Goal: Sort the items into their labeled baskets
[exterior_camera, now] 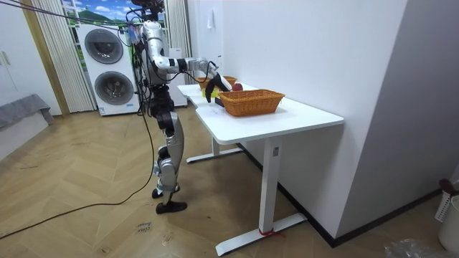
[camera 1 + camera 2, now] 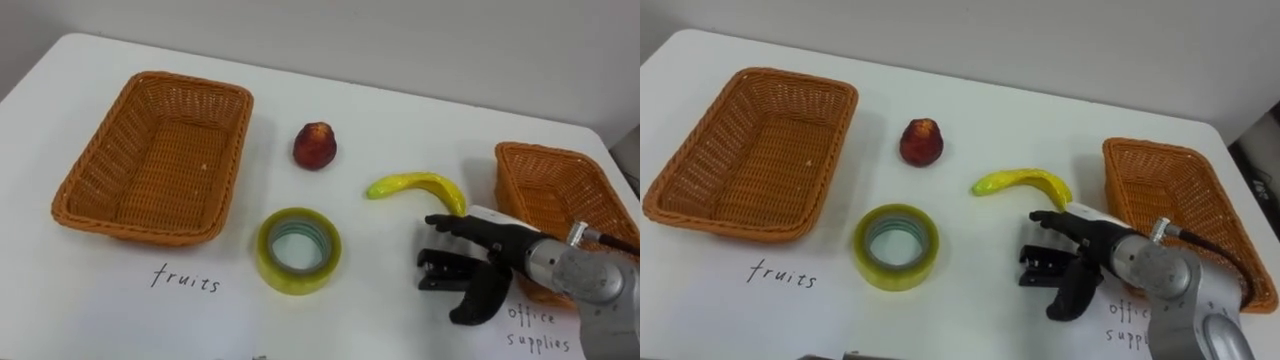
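**A:** Left eye view first. Where do things stand?

**B:** The right hand (image 2: pixel 492 252) hovers over the tabletop (image 2: pixel 420 120) with its fingers loosely spread, holding nothing. The banana (image 2: pixel 420 186) lies just beyond the fingertips, not touching them, between the red fruit (image 2: pixel 315 146) and the right basket (image 2: pixel 555 190). The tape roll (image 2: pixel 298 280) sits to the hand's left. The left basket (image 2: pixel 150 150) is well apart and has nothing in it.

**A:** What could go wrong?

**B:** I'd guess the black stapler comes next. The banana is curved and smooth, so a pinch off its middle could spin it away or let it slip. It also probably has to cross to the left basket, past the tape roll and the red fruit, and a low carry could knock either one. The right basket is just beside it, so a drop into the wrong one is easy.

**A:** And the room view?

**B:** The robot stands upright at the tabletop's long edge with its right arm reached out over it. The fingers are too small to judge there.

**A:** In the right eye view, how does the banana look?

**B:** It is yellow and glossy, greenish at the stem end, and lies on its side in a shallow arch. I'd say it is light and hard, more like a toy than real fruit.
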`<state>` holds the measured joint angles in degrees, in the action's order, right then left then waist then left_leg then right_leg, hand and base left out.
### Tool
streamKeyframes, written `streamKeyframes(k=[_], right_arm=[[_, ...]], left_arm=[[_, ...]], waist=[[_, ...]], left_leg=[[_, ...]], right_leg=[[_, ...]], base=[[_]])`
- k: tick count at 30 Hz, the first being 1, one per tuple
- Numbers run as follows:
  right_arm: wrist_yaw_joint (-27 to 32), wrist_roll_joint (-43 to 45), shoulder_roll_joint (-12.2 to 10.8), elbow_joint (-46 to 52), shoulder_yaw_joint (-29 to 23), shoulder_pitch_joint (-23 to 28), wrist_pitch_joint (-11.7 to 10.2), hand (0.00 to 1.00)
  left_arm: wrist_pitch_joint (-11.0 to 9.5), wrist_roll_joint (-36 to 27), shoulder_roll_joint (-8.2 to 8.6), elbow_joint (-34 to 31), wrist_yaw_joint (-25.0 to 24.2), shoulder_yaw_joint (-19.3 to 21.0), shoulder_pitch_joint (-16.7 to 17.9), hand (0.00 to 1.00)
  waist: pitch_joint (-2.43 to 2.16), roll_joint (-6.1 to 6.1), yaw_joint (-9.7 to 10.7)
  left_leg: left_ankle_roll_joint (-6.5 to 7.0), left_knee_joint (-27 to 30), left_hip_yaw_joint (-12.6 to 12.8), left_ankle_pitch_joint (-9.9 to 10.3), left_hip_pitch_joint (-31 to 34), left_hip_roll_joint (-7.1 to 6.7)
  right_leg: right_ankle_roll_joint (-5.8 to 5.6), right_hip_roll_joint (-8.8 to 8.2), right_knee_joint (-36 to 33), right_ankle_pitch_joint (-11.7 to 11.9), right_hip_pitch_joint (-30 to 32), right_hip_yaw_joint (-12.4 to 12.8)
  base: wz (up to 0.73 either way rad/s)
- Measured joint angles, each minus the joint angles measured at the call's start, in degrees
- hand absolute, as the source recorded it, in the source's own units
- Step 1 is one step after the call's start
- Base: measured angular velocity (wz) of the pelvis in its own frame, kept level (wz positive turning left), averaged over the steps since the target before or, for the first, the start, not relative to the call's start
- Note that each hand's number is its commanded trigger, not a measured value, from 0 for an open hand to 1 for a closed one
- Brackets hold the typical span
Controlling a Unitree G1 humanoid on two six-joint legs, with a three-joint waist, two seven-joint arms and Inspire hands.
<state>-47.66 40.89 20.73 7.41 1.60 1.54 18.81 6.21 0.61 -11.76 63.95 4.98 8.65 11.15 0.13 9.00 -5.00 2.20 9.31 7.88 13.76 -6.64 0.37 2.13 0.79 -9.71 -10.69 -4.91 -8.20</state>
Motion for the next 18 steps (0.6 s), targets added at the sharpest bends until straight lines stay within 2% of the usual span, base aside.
streamKeyframes(k=[13, 18], right_arm=[[2.8, 2.4, -1.6, -1.8, 0.2, 0.8, -0.7, 0.00], [4.7, 2.4, -2.5, -2.8, 0.7, 1.1, -0.5, 0.00]], left_arm=[[0.1, 0.1, 0.06, -1.2, 2.0, -1.8, 0.6, 0.00], [1.2, 0.3, 0.15, -1.1, 2.4, -2.1, 0.8, 0.00]], waist=[[0.02, -1.35, -0.2], [0.01, -1.68, -0.3]], left_leg=[[0.03, 0.0, -0.1, 0.0, -0.3, 0.06], [0.05, -0.5, 0.0, 0.0, -1.0, 0.08]], right_leg=[[-0.02, 0.10, -0.1, 0.4, -0.3, 0.2], [-0.04, 0.16, -0.1, 0.5, -1.0, 0.2]], base=[[0.00], [0.00]])
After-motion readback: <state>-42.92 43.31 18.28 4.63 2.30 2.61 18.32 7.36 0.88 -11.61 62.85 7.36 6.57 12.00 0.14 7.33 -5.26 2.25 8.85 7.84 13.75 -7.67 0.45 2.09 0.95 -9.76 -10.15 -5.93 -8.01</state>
